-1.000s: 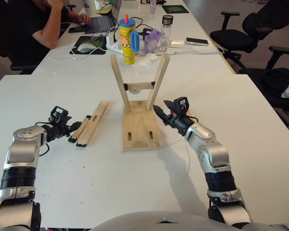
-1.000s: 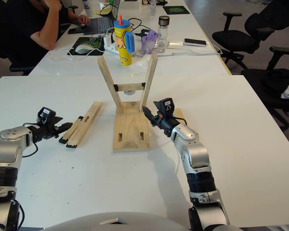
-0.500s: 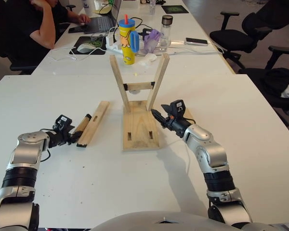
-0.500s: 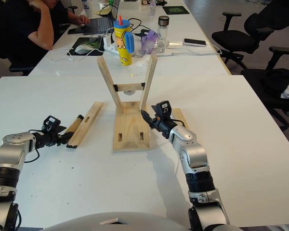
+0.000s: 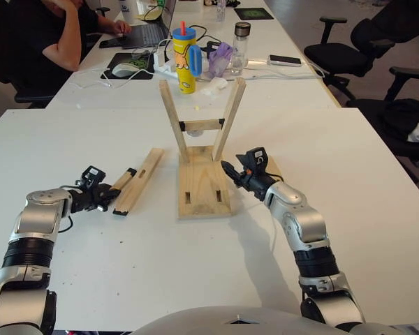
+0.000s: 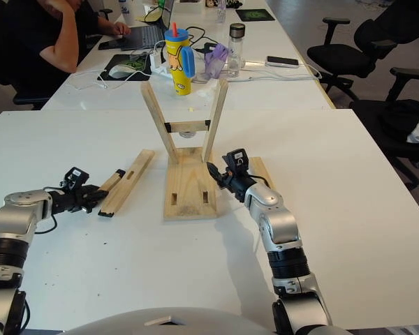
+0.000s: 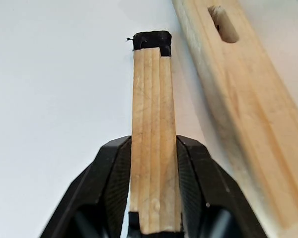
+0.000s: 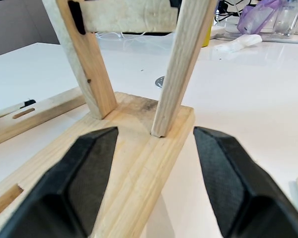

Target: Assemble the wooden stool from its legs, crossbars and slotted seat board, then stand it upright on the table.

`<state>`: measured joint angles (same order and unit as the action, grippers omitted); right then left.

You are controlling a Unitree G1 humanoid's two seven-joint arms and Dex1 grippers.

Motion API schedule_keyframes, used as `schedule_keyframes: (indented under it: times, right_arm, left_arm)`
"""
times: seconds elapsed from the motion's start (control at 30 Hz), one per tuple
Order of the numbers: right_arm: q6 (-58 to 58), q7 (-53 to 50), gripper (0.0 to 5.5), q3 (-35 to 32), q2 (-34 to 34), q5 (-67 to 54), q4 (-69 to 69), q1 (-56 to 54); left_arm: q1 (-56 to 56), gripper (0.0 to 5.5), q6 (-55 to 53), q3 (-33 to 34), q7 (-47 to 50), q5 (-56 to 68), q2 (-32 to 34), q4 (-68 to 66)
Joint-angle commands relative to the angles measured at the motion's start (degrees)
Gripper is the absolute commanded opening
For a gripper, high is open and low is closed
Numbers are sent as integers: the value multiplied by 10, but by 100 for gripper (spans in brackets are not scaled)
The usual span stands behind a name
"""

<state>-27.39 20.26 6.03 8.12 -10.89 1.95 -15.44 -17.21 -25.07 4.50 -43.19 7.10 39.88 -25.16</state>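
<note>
White table (image 5: 195, 279): L hand (image 5: 105, 198) clamped on crossbar (image 7: 153, 124), R hand (image 5: 228, 171) apart by seat board (image 5: 204, 194).

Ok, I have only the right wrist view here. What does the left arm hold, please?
Observer: The left pincer is shut on a short crossbar with a black end.
Operator: Where is a loose leg?
Observer: A slotted leg lies flat beside that crossbar, on the left of the seat board.
Operator: Are the near slots of the board free?
Observer: Yes, both near slots are empty.
</note>
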Motion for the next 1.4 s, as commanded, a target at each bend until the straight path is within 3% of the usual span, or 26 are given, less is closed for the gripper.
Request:
schedule_keyframes:
  times: [0.03, 0.13, 0.23, 0.4, 0.57, 0.77, 1.1, 1.4]
  right_arm:
    - [7, 20, 283, -4, -16, -32, 33, 3]
    - [-49, 29, 283, -45, -35, -108, 59, 7]
    - [-116, 16, 283, -116, -64, -224, 74, 2]
    - [-244, -33, 283, -212, -108, -467, 104, 4]
    - [-278, -127, 283, -230, -150, -606, 106, 7]
    - [-252, -167, 283, -201, -148, -607, 109, 6]
    - [-210, -151, 283, -161, -134, -570, 95, 4]
    - [-179, -137, 144, -141, -127, -530, 95, 8]
  left_arm:
    - [-32, 130, 51, 57, -6, 58, -15, 64]
    - [-19, 130, 76, 55, -21, 69, -10, 144]
    - [19, 130, 81, 7, -48, 62, -6, 244]
    - [68, 130, 78, -53, -13, 72, -72, 389]
    - [79, 130, 85, -88, 45, 41, -119, 432]
    - [96, 130, 55, -110, 70, 32, -132, 462]
    - [92, 130, 20, -123, 77, 46, -149, 483]
    - [83, 130, -3, -127, 85, 54, -155, 502]
